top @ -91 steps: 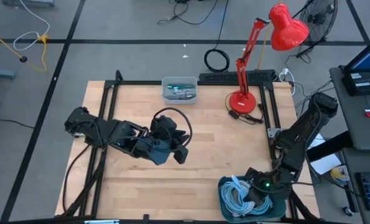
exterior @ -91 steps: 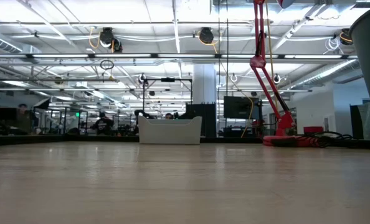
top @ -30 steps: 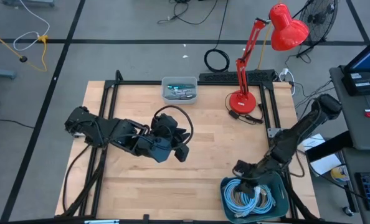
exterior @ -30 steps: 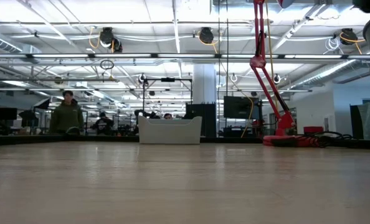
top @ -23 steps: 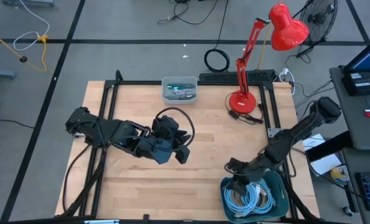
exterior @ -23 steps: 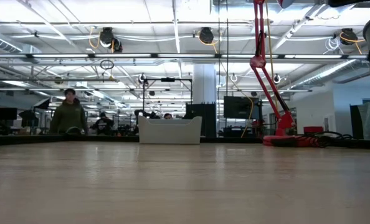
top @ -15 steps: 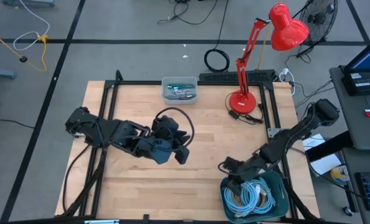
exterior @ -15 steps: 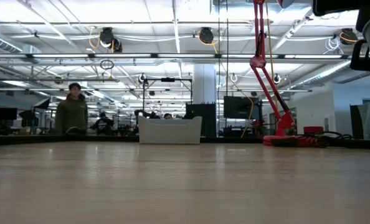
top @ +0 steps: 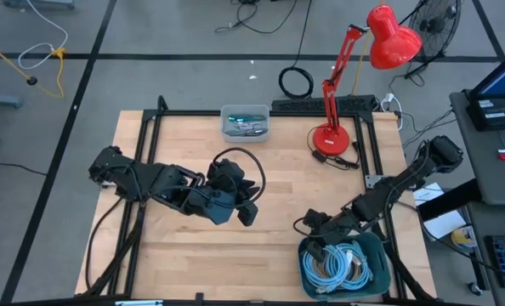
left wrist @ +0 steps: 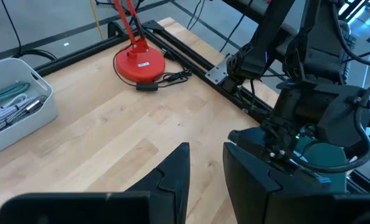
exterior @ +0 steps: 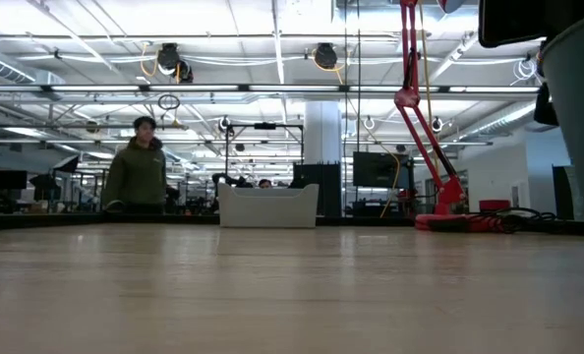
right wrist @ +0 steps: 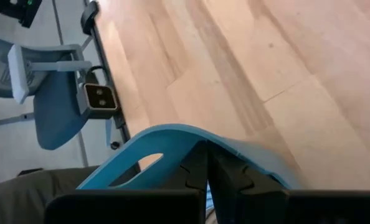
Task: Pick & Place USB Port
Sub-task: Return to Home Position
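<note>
Now: my right pincer closed, empty, just beside rim of blue bin, cables coiled inside, load evidently delivered; left pincer, fingers slightly parted, idle well apart from bin.

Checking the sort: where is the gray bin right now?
High view: the gray bin sits midway along the top edge of the table, left of the red lamp.

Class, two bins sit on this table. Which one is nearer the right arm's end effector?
The blue bin, the one holding coiled cables. The right end effector is at its rim, while the gray bin stands far off across the table.
</note>
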Robot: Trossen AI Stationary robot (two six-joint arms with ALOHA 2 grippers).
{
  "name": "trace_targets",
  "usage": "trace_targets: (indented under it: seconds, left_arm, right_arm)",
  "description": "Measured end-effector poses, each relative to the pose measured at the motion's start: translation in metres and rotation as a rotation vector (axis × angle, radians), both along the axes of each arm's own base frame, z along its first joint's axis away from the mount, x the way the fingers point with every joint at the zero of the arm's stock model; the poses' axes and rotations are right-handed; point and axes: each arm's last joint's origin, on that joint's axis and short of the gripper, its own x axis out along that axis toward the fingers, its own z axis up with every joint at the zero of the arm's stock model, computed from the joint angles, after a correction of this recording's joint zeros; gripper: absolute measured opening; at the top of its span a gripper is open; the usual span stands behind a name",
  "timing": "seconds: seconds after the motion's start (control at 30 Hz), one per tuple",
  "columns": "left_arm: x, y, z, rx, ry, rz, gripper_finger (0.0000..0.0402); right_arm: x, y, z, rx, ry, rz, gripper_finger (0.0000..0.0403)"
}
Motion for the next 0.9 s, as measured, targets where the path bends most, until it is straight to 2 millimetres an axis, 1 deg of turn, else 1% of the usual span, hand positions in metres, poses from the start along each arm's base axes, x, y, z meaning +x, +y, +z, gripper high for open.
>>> trace_targets:
  seconds: [0.27,0.43,0.57,0.63,0.7,0.8,0.9]
  left_arm:
    - [0.000,0.000,0.000,0.001,0.003,-0.003,0.0097]
    - [-0.001,0.000,-0.001,0.003,0.010,-0.005,0.0097]
    - [-0.001,0.000,-0.002,-0.001,0.024,-0.015,0.0097]
    - [-0.002,0.000,-0.003,-0.002,0.036,-0.014,0.0097]
    - [-0.002,0.000,-0.003,-0.002,0.042,-0.012,0.0097]
    - [-0.003,0.001,-0.003,0.000,0.046,-0.013,0.0097]
    - [-0.002,0.003,-0.003,0.001,0.046,-0.007,0.0097]
  right_arm:
    - [0.004,-0.008,-0.001,-0.036,-0.004,-0.043,0.0000]
    - [0.002,-0.011,-0.003,-0.063,0.019,-0.068,0.0000]
    - [0.000,-0.009,0.002,-0.043,-0.007,-0.065,0.0000]
    - [-0.003,-0.007,0.011,-0.019,-0.041,-0.056,0.0000]
    - [-0.005,-0.005,0.025,0.001,-0.083,-0.039,0.0000]
    - [-0.008,-0.001,0.059,0.006,-0.215,-0.021,0.0000]
    - [-0.010,-0.003,0.098,-0.041,-0.381,-0.024,0.0000]
